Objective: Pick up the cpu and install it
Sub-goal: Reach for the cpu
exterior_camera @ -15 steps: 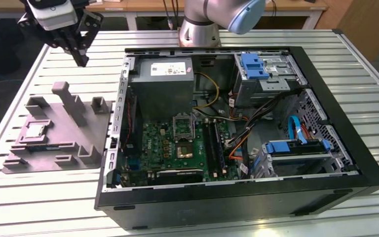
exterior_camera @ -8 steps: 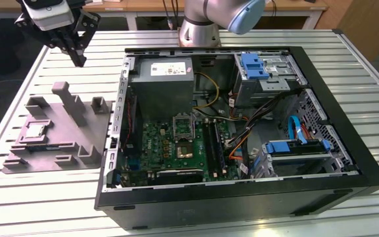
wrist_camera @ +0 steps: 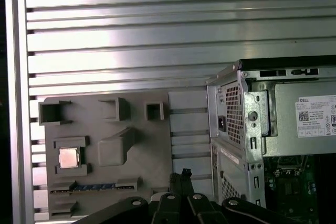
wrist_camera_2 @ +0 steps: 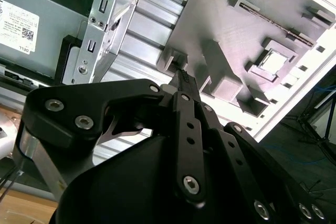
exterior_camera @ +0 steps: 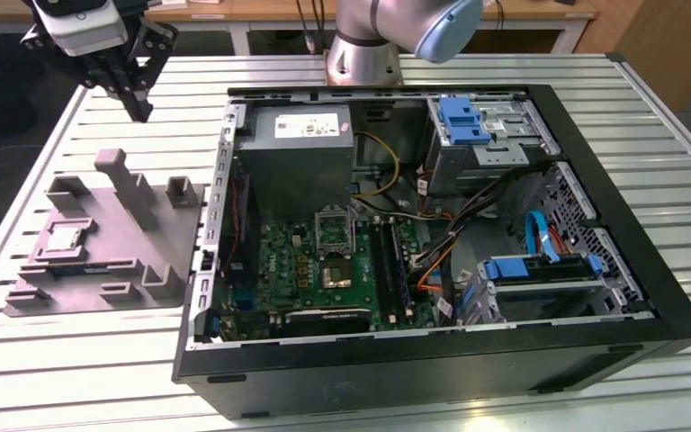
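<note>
**1. Gripper.** The gripper [exterior_camera: 141,110] hangs from the arm [exterior_camera: 376,36] above the table [exterior_camera: 682,180], towards the far corner on the exterior view's left. It is raised clear of the surface and touches nothing. The jaws are together, with the two fingers meeting at one narrow tip, as seen in both wrist views [wrist_camera_2: 184,80] [wrist_camera: 185,174]. Nothing is gripped between them.

**2. Cpu.** The cpu [exterior_camera: 64,237] lies flat, silvery top up, in a square recess of the grey holder [exterior_camera: 130,261]. The recess is on the side of the holder away from the case [exterior_camera: 442,360]. Both wrist views show the cpu [wrist_camera_2: 274,62] [wrist_camera: 69,157] seated in this recess, framed by low walls. It is well apart from the gripper tip.

**3. Holder.** The holder rests on the table near the edge on the exterior view's left. Several upright posts rise from its base. In the first wrist view the holder [wrist_camera: 147,150] lies just beside the case, with a narrow strip of bare slats between them.

**4. Case.** The case lies on its side in the middle of the table, with the side panel off. Inside are the green board [exterior_camera: 309,270] and the grey power supply [exterior_camera: 303,153] towards the far edge.
</note>
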`<action>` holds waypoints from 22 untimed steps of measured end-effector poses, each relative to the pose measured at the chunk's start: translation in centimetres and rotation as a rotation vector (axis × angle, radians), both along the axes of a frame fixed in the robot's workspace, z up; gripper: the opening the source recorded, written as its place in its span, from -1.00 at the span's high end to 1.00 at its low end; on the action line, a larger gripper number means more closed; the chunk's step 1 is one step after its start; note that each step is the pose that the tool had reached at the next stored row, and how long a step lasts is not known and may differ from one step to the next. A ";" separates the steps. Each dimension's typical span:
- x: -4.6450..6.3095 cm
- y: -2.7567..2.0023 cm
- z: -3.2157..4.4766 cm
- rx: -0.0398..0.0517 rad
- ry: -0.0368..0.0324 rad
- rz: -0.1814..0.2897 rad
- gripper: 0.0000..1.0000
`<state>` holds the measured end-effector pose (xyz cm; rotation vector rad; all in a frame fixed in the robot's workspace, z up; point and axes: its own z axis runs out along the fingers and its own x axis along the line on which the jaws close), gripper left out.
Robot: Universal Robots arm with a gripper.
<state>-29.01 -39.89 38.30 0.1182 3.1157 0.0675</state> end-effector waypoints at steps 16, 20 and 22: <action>-0.6 0.00 0.00 0.0000 0.0000 0.000 0.79; -0.8 0.00 0.00 -0.0001 0.0001 0.000 0.79; -0.8 0.00 0.00 0.0000 0.0000 0.000 0.79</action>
